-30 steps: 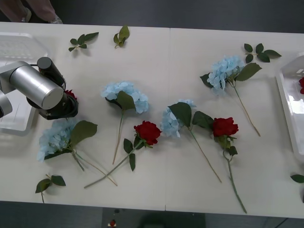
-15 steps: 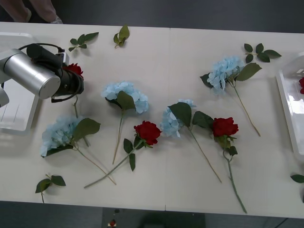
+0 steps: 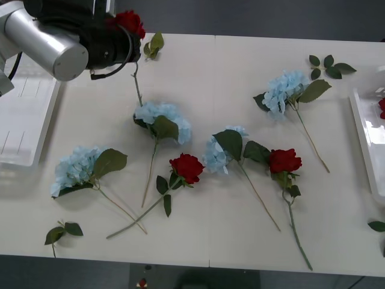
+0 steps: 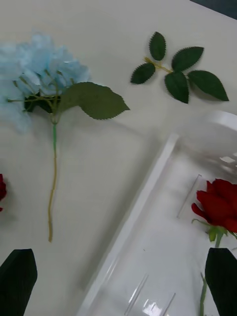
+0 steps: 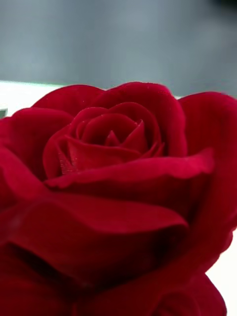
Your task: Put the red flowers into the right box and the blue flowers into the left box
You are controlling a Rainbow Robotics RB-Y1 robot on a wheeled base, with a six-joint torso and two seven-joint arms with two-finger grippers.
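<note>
My left gripper [image 3: 115, 35] is shut on a red flower [image 3: 130, 23] and holds it high over the table's far left; its stem hangs down toward a blue flower [image 3: 162, 117]. That rose bloom [image 5: 118, 197] sits very close in the left wrist view. Two more red flowers [image 3: 187, 167] [image 3: 284, 160] lie mid-table among blue flowers [image 3: 75, 168] [image 3: 219, 153] [image 3: 286, 89]. The left box [image 3: 24, 120] is at the left edge. My right gripper [image 4: 118, 296] stands open above the rim of the right box [image 4: 148, 207], which holds a red flower [image 4: 219, 202].
Loose green leaf sprigs lie about: at the far side [image 3: 154, 44], by the right box [image 3: 329, 65] [image 4: 177, 69], and near the front left edge [image 3: 62, 232]. A blue flower [image 4: 44, 74] lies just beside the right box.
My left arm has lifted the red flower from the table's left side, carrying it up and toward the far edge. The blue flower beside it shifted slightly.
</note>
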